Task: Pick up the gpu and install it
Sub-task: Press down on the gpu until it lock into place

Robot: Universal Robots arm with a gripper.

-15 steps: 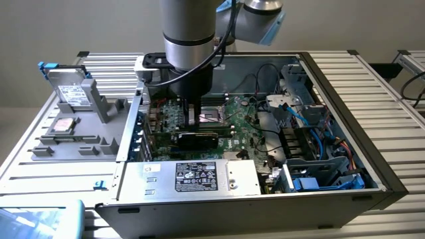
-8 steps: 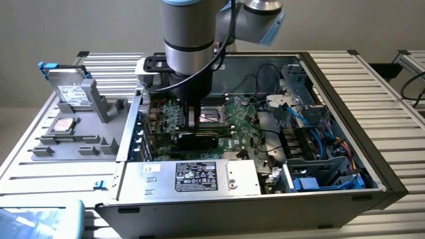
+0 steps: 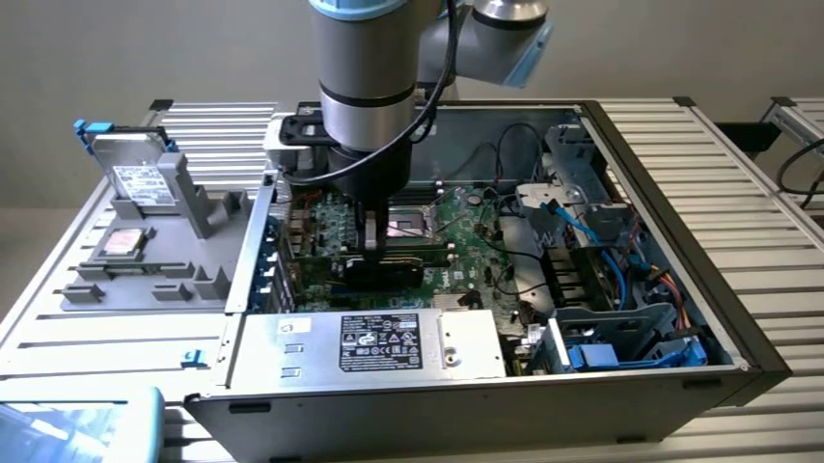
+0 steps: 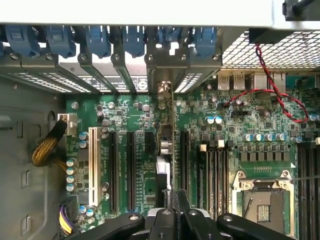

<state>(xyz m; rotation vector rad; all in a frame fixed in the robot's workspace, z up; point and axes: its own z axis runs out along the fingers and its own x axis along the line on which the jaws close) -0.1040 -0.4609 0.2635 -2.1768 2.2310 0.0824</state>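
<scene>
Closed tight, the pincer [image 3: 374, 249] of the robot arm [image 3: 367, 77] reaches down into the open computer case [image 3: 721, 289] and holds the gpu [image 3: 381, 271] by its upper edge. In the exterior view the card stands on its edge over the green motherboard [image 3: 470, 236], at about 7 o'clock from the empty CPU socket [image 3: 415, 224] and at 12 o'clock from the silver power supply [image 3: 373, 345] with its black label.

In the wrist view the gpu [image 4: 165, 150] appears edge-on, as a thin line running between the long black expansion slots [image 4: 131, 170] — its metal bracket end [image 4: 162, 90] is near the rear slot openings with the blue clips [image 4: 134, 40]. I cannot tell if the card already sits fully in a slot.

Outside the case, at 9 o'clock in the exterior view, a grey holder tray [image 3: 142, 289] carries a hard drive [image 3: 142, 183] with a white label, standing upright.
</scene>
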